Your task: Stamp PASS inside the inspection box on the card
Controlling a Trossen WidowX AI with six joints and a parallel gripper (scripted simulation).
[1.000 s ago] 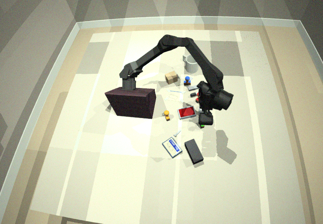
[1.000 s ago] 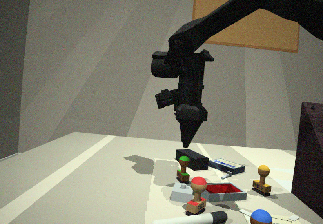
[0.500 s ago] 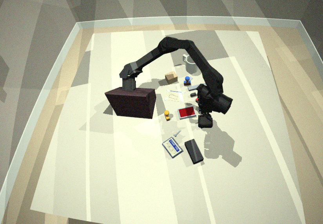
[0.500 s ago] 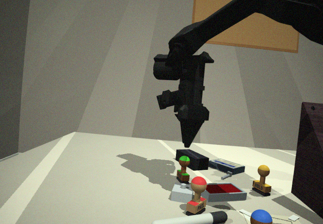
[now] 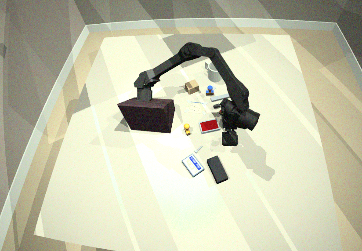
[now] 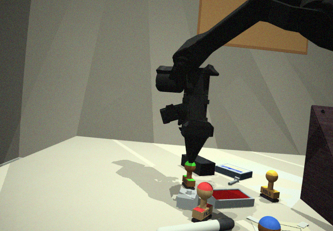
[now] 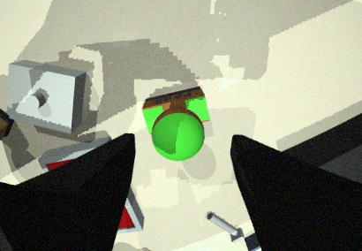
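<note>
A wooden stamp with a green knob stands upright on the bench; its label is not legible. It is hidden in the top view. My gripper is open, pointing down, its tips at about the height of the knob's top. In the wrist view the knob shows between the fingers, with a gap on each side. The red ink pad lies open beside the stamp. The pale card with its thin outlined box lies farther back, and no print shows in the box.
A grey block with a peg and the red FAIL stamp stand nearby. Also around are the yellow HOLD stamp, blue stamp, pad lid, black block, mug and small box.
</note>
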